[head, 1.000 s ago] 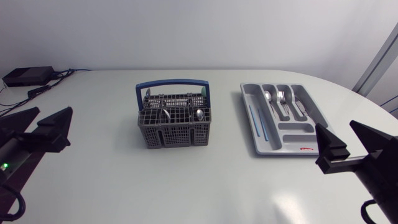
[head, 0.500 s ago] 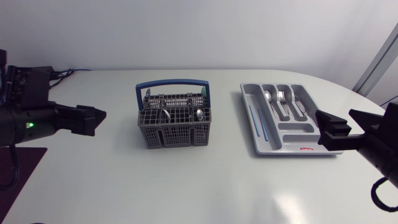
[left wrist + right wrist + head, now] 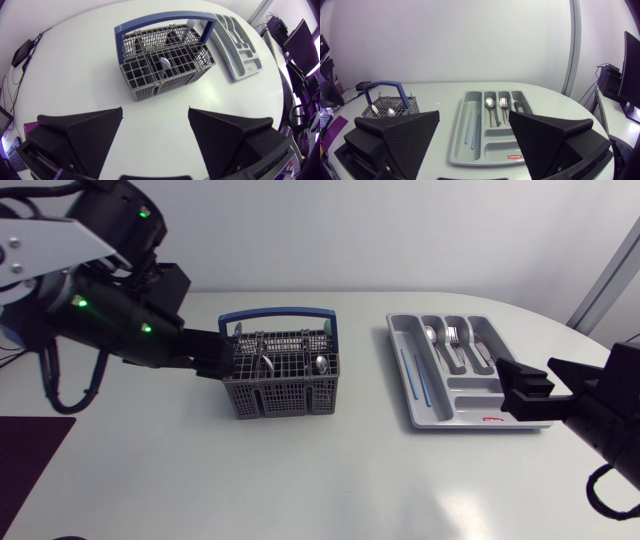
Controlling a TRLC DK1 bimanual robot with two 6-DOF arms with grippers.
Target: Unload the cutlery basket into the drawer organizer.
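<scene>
**Clearly the left arm's pick: basket just ahead of its open fingers**

The left gripper (image 3: 155,112) is spread wide and holds nothing. In the head view it hangs at the left end of the cutlery basket (image 3: 285,402), level with the rim and just beside it. In the left wrist view the basket lies straight ahead of and below the fingers.

The right gripper (image 3: 474,117) is equally wide open and empty. It sits by the near right corner of the drawer organizer (image 3: 470,392), well apart from the basket, so the left arm looks better placed for the next pick.

The basket's long axis runs across the table, side to side, with its blue handle (image 3: 278,311) arching along that line. What is left in it stands upright. A spoon (image 3: 321,364) stands bowl-up near the right end, the end farther from the left gripper. A second metal piece (image 3: 262,360) leans nearer the middle, though its type cannot be told. Taking either probably means coming down from above along the upright shaft.

The organizer sits to the right of the basket, with its slots running from the near edge to the far edge. It already holds a spoon, a fork and two blue sticks (image 3: 418,380).
</scene>
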